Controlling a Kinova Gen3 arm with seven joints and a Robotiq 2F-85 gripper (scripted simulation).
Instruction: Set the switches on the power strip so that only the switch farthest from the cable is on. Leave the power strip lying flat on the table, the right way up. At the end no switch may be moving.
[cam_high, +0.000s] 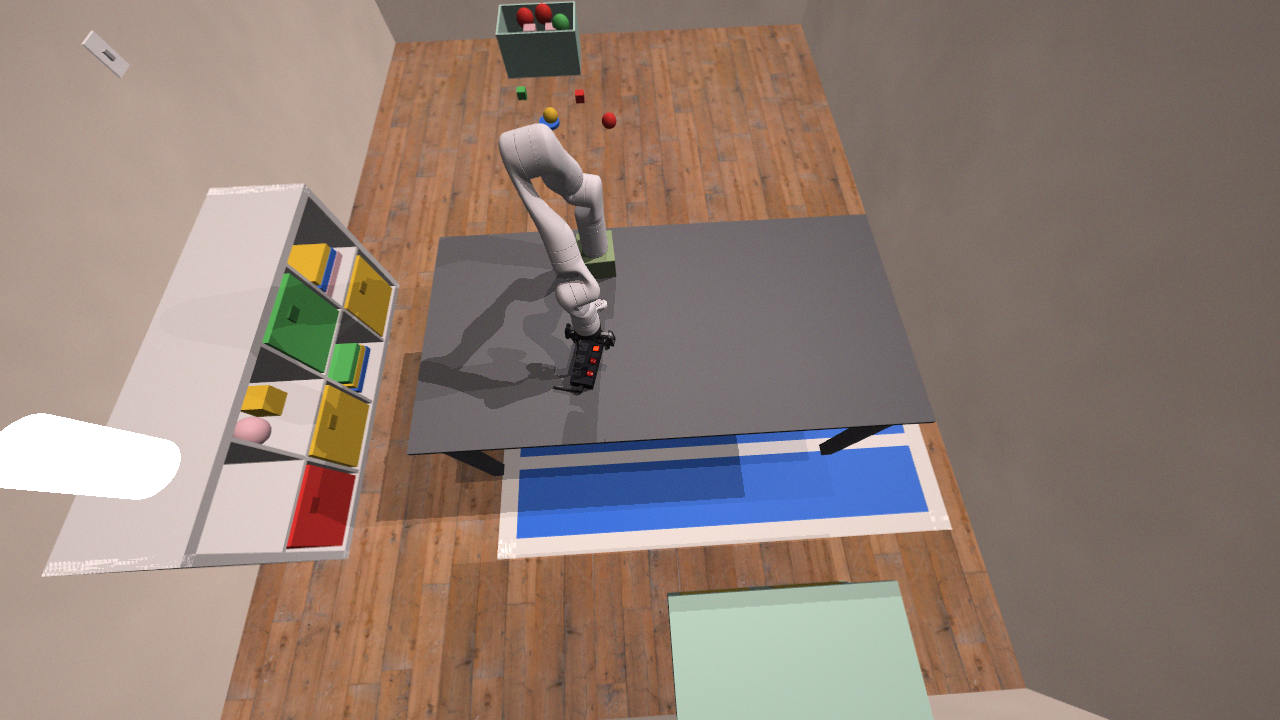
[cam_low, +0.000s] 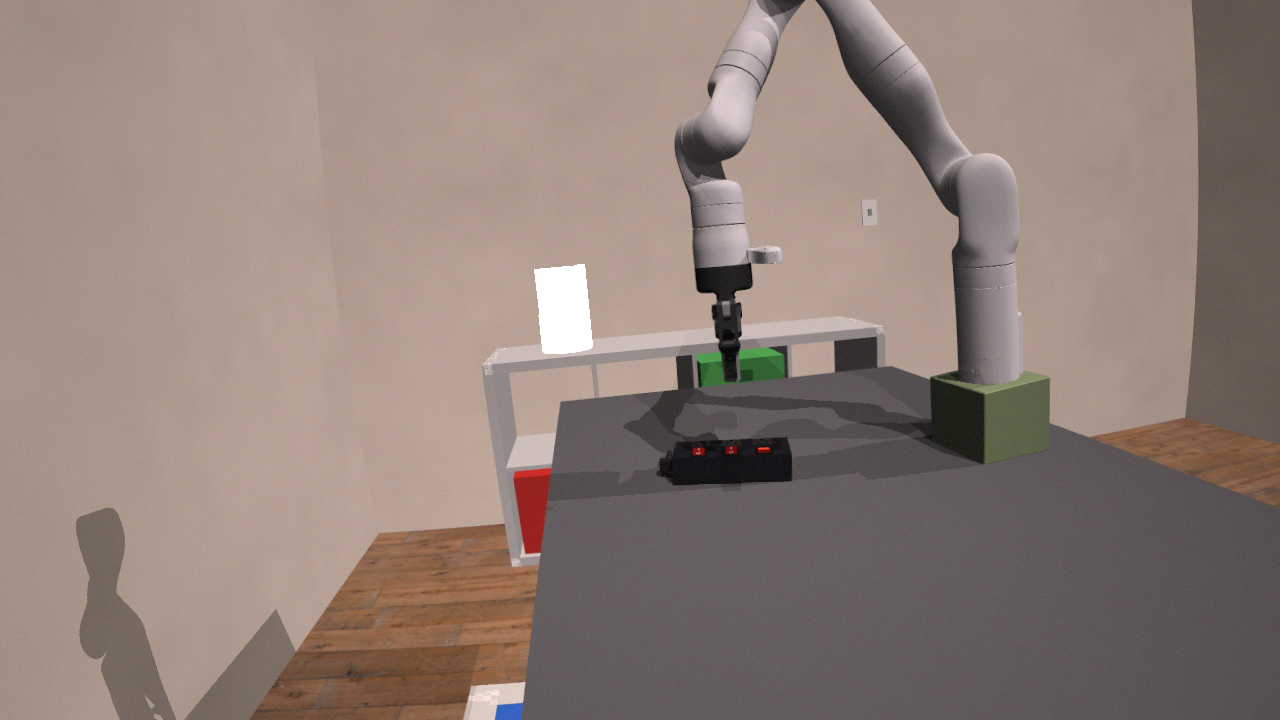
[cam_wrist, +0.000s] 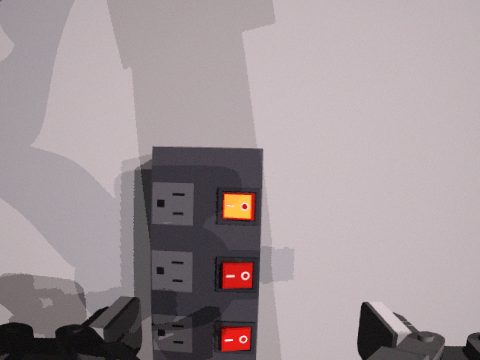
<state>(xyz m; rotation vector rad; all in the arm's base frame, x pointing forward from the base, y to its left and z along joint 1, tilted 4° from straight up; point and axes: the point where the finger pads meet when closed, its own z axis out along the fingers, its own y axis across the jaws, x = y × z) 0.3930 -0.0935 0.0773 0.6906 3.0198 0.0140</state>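
Observation:
The black power strip (cam_low: 729, 459) lies flat on the dark table, right way up, and also shows in the top view (cam_high: 588, 362). In the wrist view the power strip (cam_wrist: 203, 260) has three switches. The far switch (cam_wrist: 239, 206) glows orange. The middle switch (cam_wrist: 236, 275) and the near switch (cam_wrist: 235, 339) are dark red. The cable stub (cam_low: 664, 464) is at the end opposite the glowing switch. My gripper (cam_low: 731, 371) hangs open and empty well above the strip, touching nothing. In the wrist view the gripper (cam_wrist: 254, 334) has its fingers spread wide on either side of the strip's near end.
The arm's green base block (cam_low: 989, 414) stands at the table's back edge. A white shelf unit (cam_high: 268, 376) with coloured boxes stands beside the table's left side. The strip lies near the table's left front part.

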